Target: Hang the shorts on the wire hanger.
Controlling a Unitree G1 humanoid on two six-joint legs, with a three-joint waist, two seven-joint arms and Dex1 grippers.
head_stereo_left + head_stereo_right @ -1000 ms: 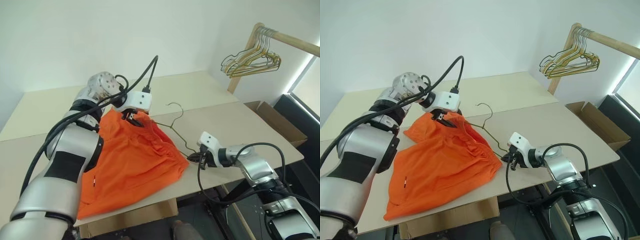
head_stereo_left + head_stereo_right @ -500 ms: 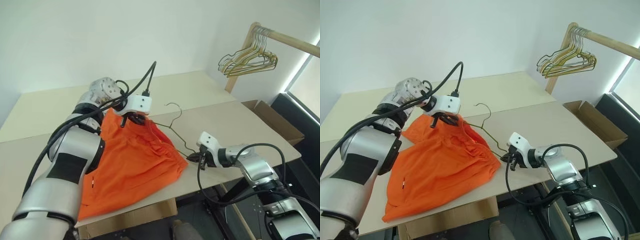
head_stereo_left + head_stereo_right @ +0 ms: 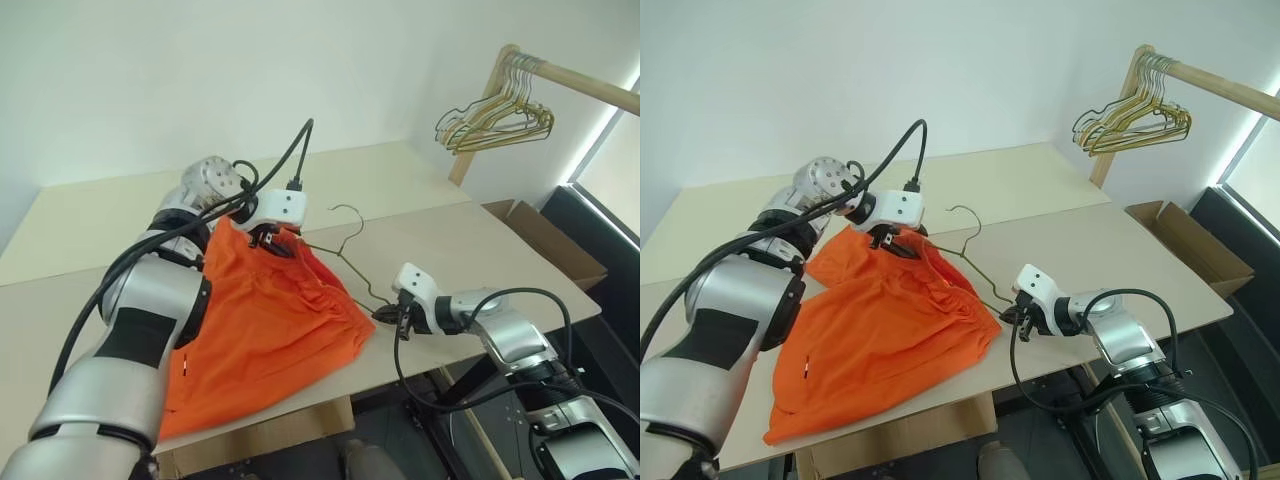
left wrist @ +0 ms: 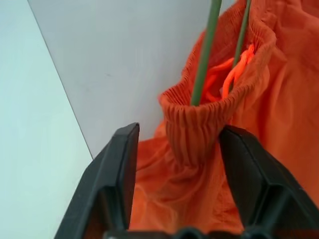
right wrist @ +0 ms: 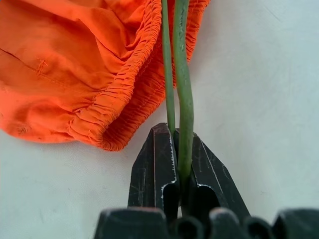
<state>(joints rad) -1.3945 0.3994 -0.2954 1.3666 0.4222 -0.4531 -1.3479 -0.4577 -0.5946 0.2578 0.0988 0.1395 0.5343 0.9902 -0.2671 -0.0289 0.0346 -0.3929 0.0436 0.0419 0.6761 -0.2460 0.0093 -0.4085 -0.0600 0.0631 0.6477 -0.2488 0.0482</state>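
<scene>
Right, I'm mid-threading: my right end effector [image 5: 175,172] is clamped on the wire hanger [image 3: 345,262], whose arm runs into the shorts [image 3: 270,330] on the table [image 3: 470,240]. My left end effector [image 4: 177,149], fingers apart around the waistband, must pinch it next and draw it along the wire.

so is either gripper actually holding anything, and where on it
The right gripper is shut on the wire hanger at its end corner. The left gripper is open, straddling the shorts' waistband without pinching it.
</scene>
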